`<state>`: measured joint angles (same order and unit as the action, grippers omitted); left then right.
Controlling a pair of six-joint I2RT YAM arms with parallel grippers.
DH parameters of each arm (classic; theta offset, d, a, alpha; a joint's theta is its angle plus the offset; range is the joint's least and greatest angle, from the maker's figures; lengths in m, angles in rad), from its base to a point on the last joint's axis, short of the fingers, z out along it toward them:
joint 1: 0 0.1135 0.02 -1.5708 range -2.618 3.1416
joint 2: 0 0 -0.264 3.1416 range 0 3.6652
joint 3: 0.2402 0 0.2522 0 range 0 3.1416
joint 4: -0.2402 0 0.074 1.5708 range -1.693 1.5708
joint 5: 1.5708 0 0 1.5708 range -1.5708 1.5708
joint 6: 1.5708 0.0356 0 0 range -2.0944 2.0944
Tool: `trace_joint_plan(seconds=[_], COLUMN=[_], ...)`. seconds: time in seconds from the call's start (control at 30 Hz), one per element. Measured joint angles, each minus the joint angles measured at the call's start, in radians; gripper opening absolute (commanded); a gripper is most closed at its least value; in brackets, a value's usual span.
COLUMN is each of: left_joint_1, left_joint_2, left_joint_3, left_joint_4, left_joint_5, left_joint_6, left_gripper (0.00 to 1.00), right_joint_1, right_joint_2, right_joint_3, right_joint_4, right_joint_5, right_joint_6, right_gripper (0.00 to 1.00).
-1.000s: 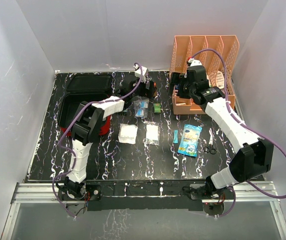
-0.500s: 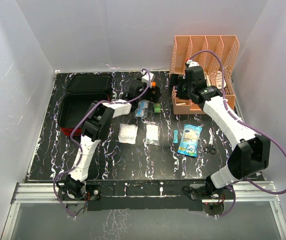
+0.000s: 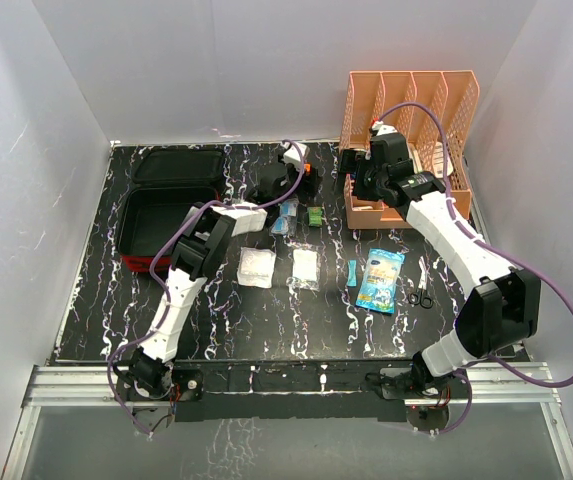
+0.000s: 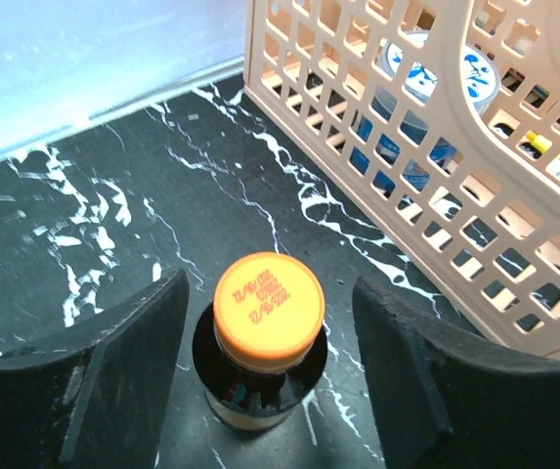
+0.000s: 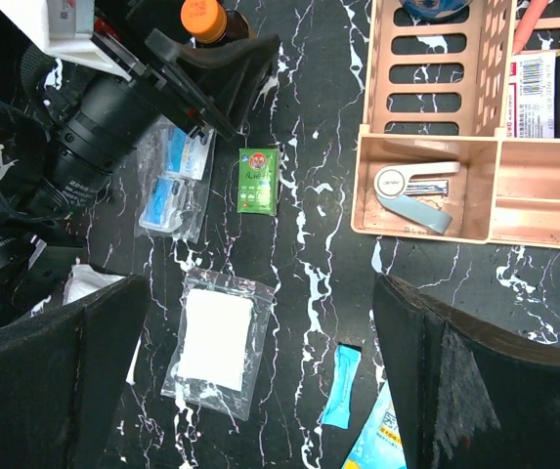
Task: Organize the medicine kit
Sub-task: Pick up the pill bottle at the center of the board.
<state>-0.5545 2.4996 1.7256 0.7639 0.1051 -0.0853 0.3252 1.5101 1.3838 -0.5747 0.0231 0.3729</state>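
The medicine kit (image 3: 162, 214) lies open at the left, red with a black lining, its lid (image 3: 176, 165) flat behind it. My left gripper (image 3: 293, 177) is open at a dark bottle with an orange cap (image 3: 308, 168). In the left wrist view the bottle (image 4: 268, 305) stands upright between the two spread fingers (image 4: 123, 381), touching neither. My right gripper (image 3: 366, 186) is open and empty, high above the table beside the rack. Its wrist view looks down on a gauze bag (image 5: 213, 340) and a green sachet (image 5: 258, 180).
The orange-pink file rack (image 3: 411, 120) stands at the back right, close to the bottle (image 4: 436, 127). On the table lie two gauze bags (image 3: 257, 267), a bag of blue items (image 3: 284, 215), a blue sachet (image 3: 352, 272), a blue packet (image 3: 381, 280) and scissors (image 3: 421, 295).
My left arm has moved a little at the back middle, bringing its open gripper around the orange-capped bottle. The right arm has barely moved.
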Motion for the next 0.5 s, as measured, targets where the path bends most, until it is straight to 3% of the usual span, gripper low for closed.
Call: trace_joint_plan(seconds=[0.23,0.37,0.5], left_joint_1=[0.001,0.001,0.001], left_joint_2=[0.0,0.0,0.0], left_joint_3=[0.003,0.003,-0.015], left_joint_4=[0.046,0.05,0.063], left_joint_5=[-0.012,-0.012,-0.012], left_joint_6=[0.002,0.0,-0.005], left_gripper=[0.56,0.69,0.71], right_joint_1=[0.0,0.0,0.0], right_joint_2=[0.01,0.013,0.014], right_joint_3=[0.001,0.001,0.001], right_joint_4=[-0.001,-0.002,-0.002], right_joint_5=[-0.01,-0.016,-0.02], right_joint_6=[0.001,0.002,0.004], right_gripper=[0.98,0.98,0.98])
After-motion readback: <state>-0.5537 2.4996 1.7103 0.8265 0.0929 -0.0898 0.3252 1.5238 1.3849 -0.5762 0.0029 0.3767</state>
